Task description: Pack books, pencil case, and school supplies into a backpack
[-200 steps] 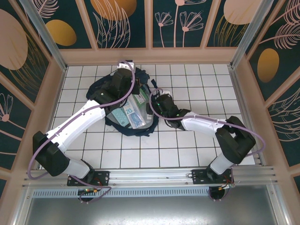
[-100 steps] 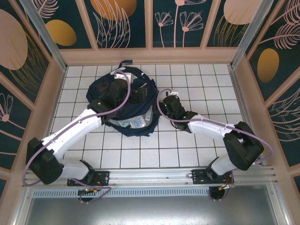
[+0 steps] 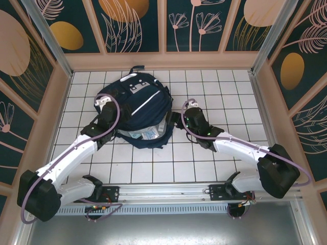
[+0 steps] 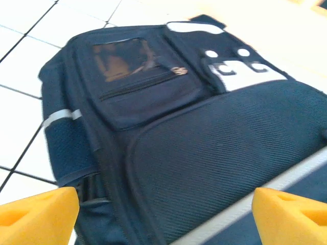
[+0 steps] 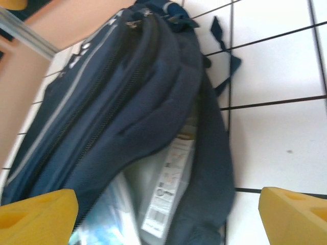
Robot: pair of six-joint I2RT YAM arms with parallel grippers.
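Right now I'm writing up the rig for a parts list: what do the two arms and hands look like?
The left arm and right arm are white tubular links between bulky black joints, each carrying a thin purple cable. The left hand and right hand are black; their fingertips are yellow-orange wedges.

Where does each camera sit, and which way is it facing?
Top external: above and behind the bases, looking down at both arms, left gripper, right gripper, backpack.
Left wrist: on the left arm, facing the backpack's front pocket; its yellow fingertips at bottom corners.
Right wrist: on the right arm, facing the backpack's open mouth; yellow fingertips likewise.
All share the backpack.
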